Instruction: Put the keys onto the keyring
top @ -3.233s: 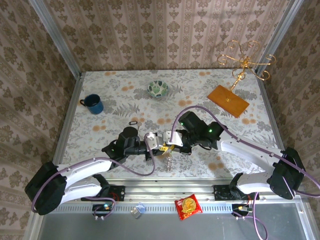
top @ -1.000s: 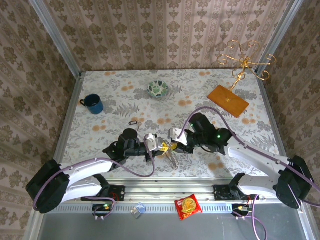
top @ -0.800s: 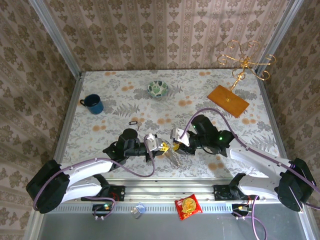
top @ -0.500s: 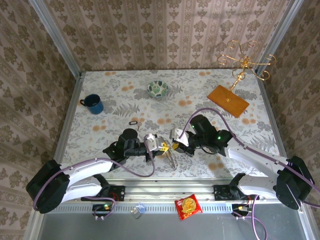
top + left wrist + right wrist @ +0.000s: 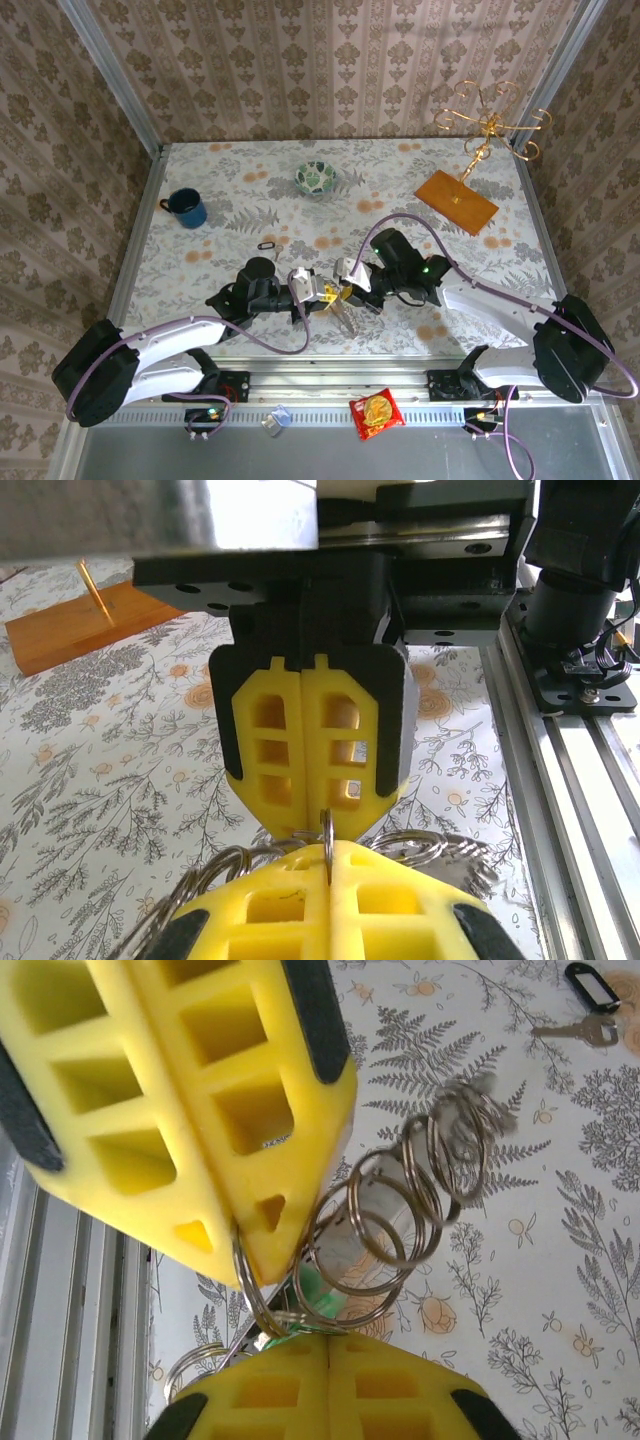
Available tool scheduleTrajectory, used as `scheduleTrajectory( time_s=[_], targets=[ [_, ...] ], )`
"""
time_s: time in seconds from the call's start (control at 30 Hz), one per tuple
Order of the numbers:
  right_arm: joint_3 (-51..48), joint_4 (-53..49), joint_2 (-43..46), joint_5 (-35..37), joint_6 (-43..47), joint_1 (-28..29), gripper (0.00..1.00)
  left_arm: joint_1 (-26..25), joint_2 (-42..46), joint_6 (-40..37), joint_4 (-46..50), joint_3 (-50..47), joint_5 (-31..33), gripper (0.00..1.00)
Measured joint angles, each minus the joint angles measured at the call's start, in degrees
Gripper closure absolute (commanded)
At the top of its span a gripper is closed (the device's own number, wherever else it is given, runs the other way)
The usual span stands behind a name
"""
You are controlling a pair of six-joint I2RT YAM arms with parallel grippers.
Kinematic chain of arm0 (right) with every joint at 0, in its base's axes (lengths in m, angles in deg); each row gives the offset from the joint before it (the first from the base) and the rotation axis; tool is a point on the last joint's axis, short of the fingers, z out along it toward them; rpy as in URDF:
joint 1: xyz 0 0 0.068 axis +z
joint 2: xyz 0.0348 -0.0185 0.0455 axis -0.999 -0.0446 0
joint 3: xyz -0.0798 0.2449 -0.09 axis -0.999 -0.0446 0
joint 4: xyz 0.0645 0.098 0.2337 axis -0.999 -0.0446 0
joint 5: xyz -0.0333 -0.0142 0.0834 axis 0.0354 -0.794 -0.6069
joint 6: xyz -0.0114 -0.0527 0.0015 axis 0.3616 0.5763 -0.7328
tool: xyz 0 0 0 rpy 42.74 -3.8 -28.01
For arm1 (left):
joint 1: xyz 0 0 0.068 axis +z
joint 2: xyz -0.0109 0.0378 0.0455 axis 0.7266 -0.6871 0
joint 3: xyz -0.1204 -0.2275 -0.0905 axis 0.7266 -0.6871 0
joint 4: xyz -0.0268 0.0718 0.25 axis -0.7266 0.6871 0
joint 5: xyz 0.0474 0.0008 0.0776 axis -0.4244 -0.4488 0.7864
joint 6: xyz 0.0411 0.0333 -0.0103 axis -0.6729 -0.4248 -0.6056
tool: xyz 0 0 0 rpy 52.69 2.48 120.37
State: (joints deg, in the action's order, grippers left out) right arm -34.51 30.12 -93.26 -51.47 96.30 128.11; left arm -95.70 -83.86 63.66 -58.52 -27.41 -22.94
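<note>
The keyring [image 5: 385,1215], here a chain of silvery split rings, is hanging between the two grippers above the near middle of the table [image 5: 230,215]. A green key head [image 5: 322,1295] is sitting at its lower end. The left gripper [image 5: 330,858] is clamping one ring with its jaws fully closed. The right gripper [image 5: 328,1345] is facing it tip to tip, its jaws pressed together on the same ring cluster.

Change: over the last second the right arm has been drifting slightly right and near, then coming back left. The left arm is staying put and the rings are remaining between the tips. Judgement: this is reading as a re-grip on the ring, not a completed threading.

View differences: the right wrist view is resolving the separate coils and the green head. It is also showing a loose key [image 5: 572,1031] with a black tag [image 5: 592,985] lying on the table, well apart from the rings. The left wrist view is presenting the clamped ring edge-on as a thin line, with both closed jaw seams in plain sight. The top view is placing the loose key left and far of the grippers.
</note>
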Motion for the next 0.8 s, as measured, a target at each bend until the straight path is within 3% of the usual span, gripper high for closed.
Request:
scheduleTrajectory(
  time_s=[0.1,0.33,0.8],
  targets=[
    [-0.5,0.5,1.66,0.76,-0.9,-0.13,0.68,0.0,0.02,0.02,-0.28,-0.07,0.02,1.0],
    [-5.03,2.75,9.62,2.82,-2.43,-0.28,0.65,0.0,0.02,1.16,-4.85,-2.32,0.26,1.0],
    [-7.58,9.27,5.22,4.5,-5.18,1.77,0.64,0.0,-1.86,7.37,-16.06,-5.55,1.14,1.0]
  ],
)
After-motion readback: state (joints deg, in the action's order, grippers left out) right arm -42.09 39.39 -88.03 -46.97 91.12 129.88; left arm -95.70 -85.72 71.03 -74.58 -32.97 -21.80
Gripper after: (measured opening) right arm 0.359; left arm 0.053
